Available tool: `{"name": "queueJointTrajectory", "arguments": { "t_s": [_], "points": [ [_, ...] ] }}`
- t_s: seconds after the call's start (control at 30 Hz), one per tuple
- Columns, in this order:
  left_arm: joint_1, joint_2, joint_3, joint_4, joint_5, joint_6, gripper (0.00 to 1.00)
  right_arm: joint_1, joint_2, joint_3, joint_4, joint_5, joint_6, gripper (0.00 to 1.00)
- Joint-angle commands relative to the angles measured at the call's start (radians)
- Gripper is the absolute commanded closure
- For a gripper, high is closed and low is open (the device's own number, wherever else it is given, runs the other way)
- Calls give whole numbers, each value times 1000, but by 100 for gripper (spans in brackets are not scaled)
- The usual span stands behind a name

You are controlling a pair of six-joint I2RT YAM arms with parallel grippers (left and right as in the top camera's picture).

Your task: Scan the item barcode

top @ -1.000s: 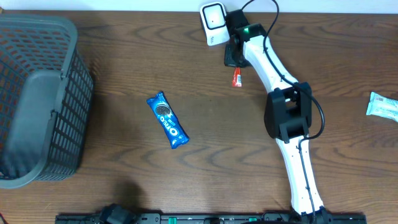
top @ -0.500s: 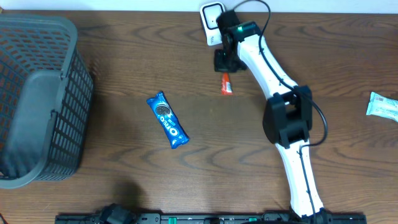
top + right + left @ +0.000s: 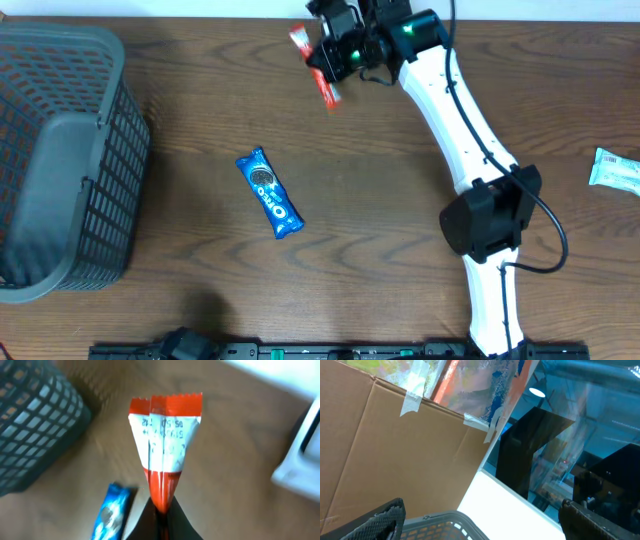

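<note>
The item is a red and white snack packet (image 3: pixel 316 63), and my right gripper (image 3: pixel 338 58) is shut on its red middle, holding it in the air near the table's far edge. In the right wrist view the packet (image 3: pixel 166 445) stands up from the closed gripper (image 3: pixel 162 516), printed white side toward the camera. A white box at that view's right edge (image 3: pixel 300 457) may be the scanner; in the overhead view the arm covers that spot. My left gripper (image 3: pixel 480 512) is open and empty above the basket rim (image 3: pixel 447 521).
A blue Oreo pack (image 3: pixel 269 193) lies mid-table and also shows in the right wrist view (image 3: pixel 112 512). A dark mesh basket (image 3: pixel 60 160) fills the left side. A pale wrapped packet (image 3: pixel 615 168) lies at the right edge.
My right arm has lifted the red and white packet and swung it left, from beside the white scanner to over the table's far edge. The scanner is now covered overhead.
</note>
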Motion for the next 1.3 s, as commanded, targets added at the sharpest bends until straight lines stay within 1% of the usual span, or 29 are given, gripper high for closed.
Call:
{"name": "queueJointTrajectory", "arguments": {
  "t_s": [0.0,0.07,0.23,0.33,0.43,0.47,0.53,0.57,0.67,0.73,0.9,1.0,1.2,1.27],
  "points": [
    [4,-10,1,3,-2,-9,2,-18,17,0,143,-199,-91,99],
    [4,-9,1,3,-2,-9,2,-39,33,0,249,-303,-97,99],
    [4,-10,1,3,-2,-9,2,-119,117,0,493,-653,-225,99],
    [4,-9,1,3,-2,-9,2,-167,187,0,681,-810,-223,99],
    [4,-9,1,3,-2,-9,2,-212,275,0,945,-1016,-201,99],
    [4,-9,1,3,-2,-9,2,-219,304,0,1020,-1020,-163,99],
    [4,-9,1,3,-2,-9,2,-222,346,0,1120,-1020,-151,99],
    [4,-9,1,3,-2,-9,2,-222,371,0,1183,-1020,-154,99],
    [4,-9,1,3,-2,-9,2,-226,408,0,1271,-1017,-208,99],
    [4,-9,1,3,-2,-9,2,-232,426,0,1296,-1016,-283,99],
    [4,-9,1,3,-2,-9,2,-240,455,0,1285,-988,-500,99],
    [4,-9,1,3,-2,-9,2,-246,473,0,1286,-909,-566,99],
    [4,-9,1,3,-2,-9,2,-254,503,0,1293,-833,-715,99],
    [4,-9,1,3,-2,-9,2,-254,506,0,1292,-786,-732,99]
  ]
}}
